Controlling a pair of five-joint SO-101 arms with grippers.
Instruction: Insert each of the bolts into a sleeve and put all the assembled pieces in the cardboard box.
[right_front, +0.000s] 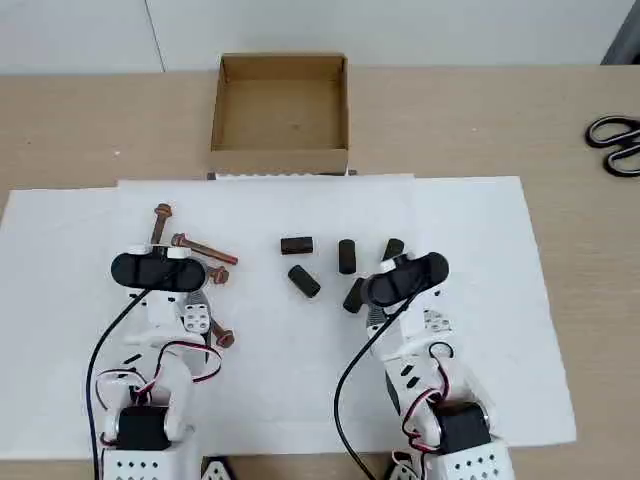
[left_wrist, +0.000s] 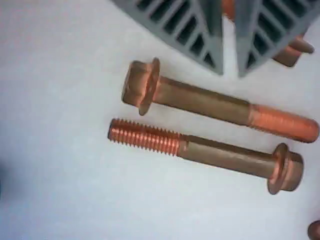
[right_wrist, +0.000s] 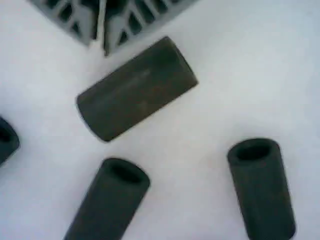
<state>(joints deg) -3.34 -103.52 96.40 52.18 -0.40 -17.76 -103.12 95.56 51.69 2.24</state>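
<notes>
Left gripper (left_wrist: 230, 69) and right gripper (right_wrist: 99, 46) hung low over the white paper (right_front: 300, 380), each with jaws drawn to a narrow slit and grasping nothing. The bolts (right_front: 205, 250) lay loose by the left gripper and the sleeves (right_front: 303, 282) by the right, all outside the cardboard box (right_front: 280, 160).

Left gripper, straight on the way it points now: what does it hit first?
Probably the nearer bolt, whose shank lies just ahead of the left gripper, on the white paper. Depth is unclear, so it might reach paper beside the shank instead.
</notes>
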